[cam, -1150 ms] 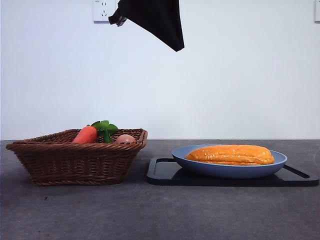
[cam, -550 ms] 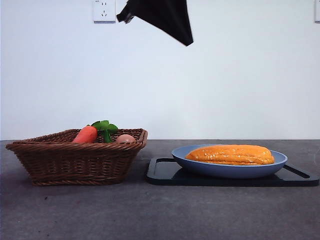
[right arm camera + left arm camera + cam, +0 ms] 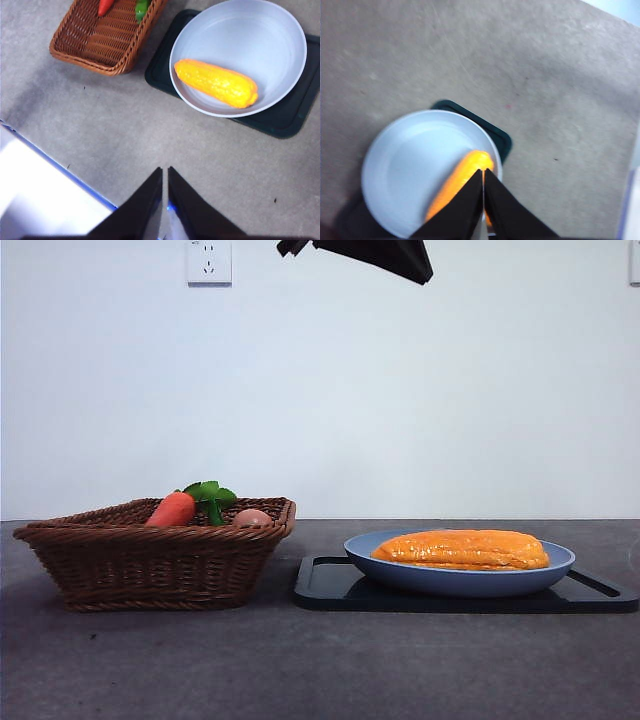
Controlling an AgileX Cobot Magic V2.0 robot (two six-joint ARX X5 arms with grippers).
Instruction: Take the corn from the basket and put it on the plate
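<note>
Resting lengthwise in the plate (image 3: 459, 578), the corn (image 3: 460, 549) lies clear of the basket (image 3: 155, 560), so the placement looks complete. Left gripper (image 3: 483, 175), high above the plate with jaws pressed together and empty; right gripper (image 3: 164, 172), also high, jaws pressed together and empty. Which of the two is the dark tip at the top of the front view cannot be told. Risk, as a judgement: the cob sits toward one side of the dish, and its rounded, glossy body could roll on the smooth glaze if the table or the tray (image 3: 330, 585) is jolted. Corn: orange-yellow, bumpy, blunt tapered ends. Plate: light blue, round, shallow, raised rim, on a flat black tray. Basket: brown woven wicker, flaring sides, braided rim, holding a smooth carrot (image 3: 172, 510) with green leaves and a small tan egg (image 3: 251, 518)
</note>
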